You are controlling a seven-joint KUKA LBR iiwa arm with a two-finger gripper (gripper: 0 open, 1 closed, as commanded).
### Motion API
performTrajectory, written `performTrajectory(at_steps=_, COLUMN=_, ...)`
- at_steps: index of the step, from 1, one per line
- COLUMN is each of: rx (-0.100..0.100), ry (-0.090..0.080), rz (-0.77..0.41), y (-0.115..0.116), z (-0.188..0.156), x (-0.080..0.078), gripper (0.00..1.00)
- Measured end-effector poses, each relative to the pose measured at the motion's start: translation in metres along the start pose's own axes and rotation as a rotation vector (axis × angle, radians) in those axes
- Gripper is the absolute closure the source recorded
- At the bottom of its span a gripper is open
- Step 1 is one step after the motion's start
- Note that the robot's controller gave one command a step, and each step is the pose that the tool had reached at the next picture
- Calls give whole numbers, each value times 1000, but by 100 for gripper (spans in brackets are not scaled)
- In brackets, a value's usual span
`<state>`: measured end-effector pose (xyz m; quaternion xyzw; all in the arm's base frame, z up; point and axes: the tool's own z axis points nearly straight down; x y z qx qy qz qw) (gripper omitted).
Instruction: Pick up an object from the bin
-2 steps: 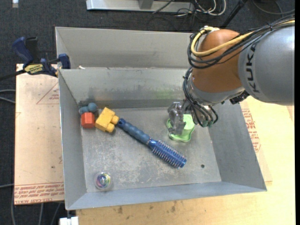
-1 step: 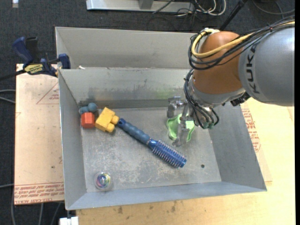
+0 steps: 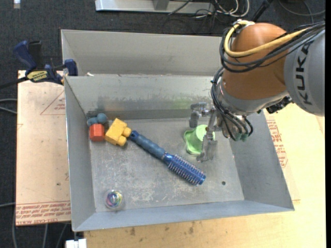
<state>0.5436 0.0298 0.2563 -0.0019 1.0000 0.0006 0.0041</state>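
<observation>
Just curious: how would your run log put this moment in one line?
gripper | down in bin, at green thing | blue brush beside

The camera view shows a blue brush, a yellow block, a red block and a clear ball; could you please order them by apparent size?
1. blue brush, by far the largest
2. yellow block
3. red block and clear ball: they look about alike, so I would not rank them

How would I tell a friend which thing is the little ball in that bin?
Look at the grey bin, then at its lower left corner in the view. A small glassy ball lies there alone, well clear of the blue brush. It is the only round, shiny thing.
</observation>
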Motion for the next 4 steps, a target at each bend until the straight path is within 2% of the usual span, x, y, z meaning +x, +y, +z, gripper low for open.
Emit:
performTrajectory(at_steps=1, rx=0, ry=17, rz=-67, y=8, z=122, x=43, gripper=0)
performTrajectory(at_steps=2, rx=2, ry=6, rz=-80, y=-30, z=190, x=-17, gripper=0)
performTrajectory(at_steps=3, rx=0, ry=7, rz=-83, y=-28, z=187, x=-16, gripper=100)
performTrajectory(at_steps=4, rx=1, ry=-2, rz=-153, y=-23, z=31, x=-18, gripper=100)
